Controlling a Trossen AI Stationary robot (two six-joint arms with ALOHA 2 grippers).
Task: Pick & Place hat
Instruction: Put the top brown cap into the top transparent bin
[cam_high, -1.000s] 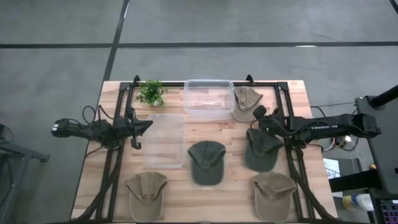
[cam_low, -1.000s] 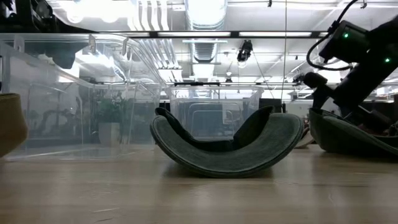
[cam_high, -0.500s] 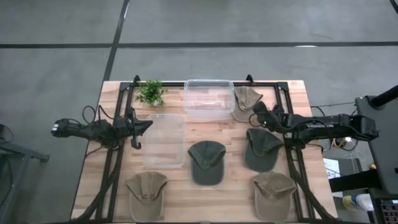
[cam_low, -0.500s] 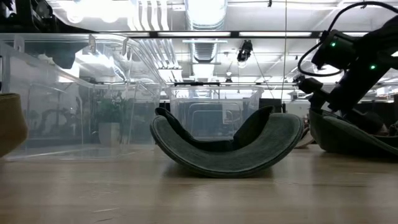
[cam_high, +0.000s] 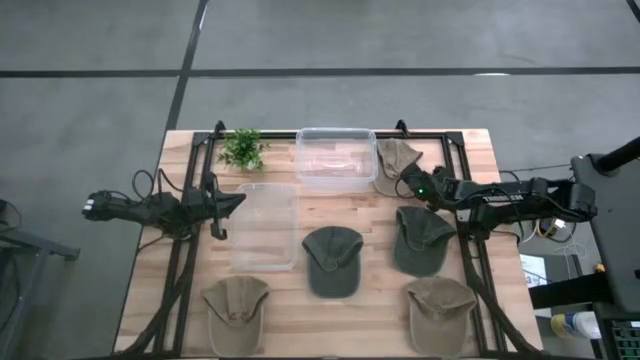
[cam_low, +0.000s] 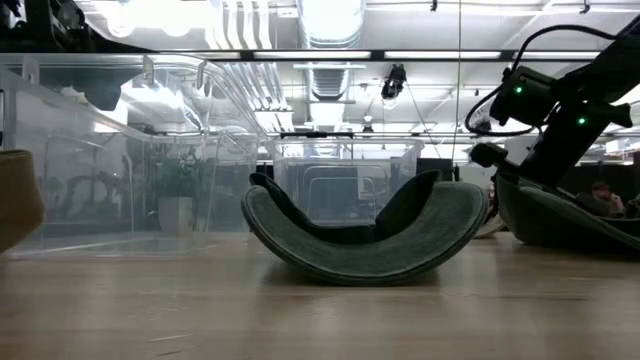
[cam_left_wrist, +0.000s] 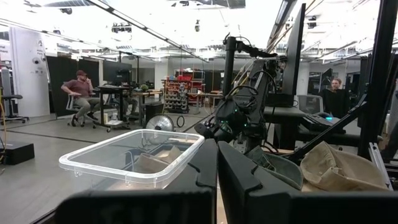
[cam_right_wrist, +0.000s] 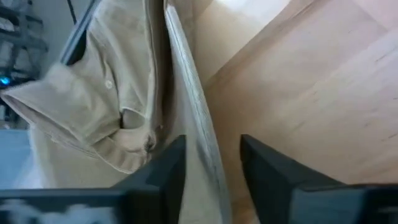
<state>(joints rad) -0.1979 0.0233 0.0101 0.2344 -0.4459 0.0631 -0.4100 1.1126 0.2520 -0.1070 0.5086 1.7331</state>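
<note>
the right gripper (cam_high: 408, 181), fingers apart and empty, sits at the brim edge of the tan hat (cam_high: 396, 161) at the table's far edge, beside the clear bin (cam_high: 336, 158). if the fingers close on the thin brim alone, i'd expect the hat to slip or fold. the left gripper (cam_high: 238, 199) waits with fingers together by the near bin (cam_high: 267, 226).

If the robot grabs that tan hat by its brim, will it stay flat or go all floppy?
Probably a bit of both. The tan hat has a crumpled, folded crown, so that part likely sags. Its brim edge looks straight and flat between the right gripper fingers, so it may hold shape. It seems light.
</note>
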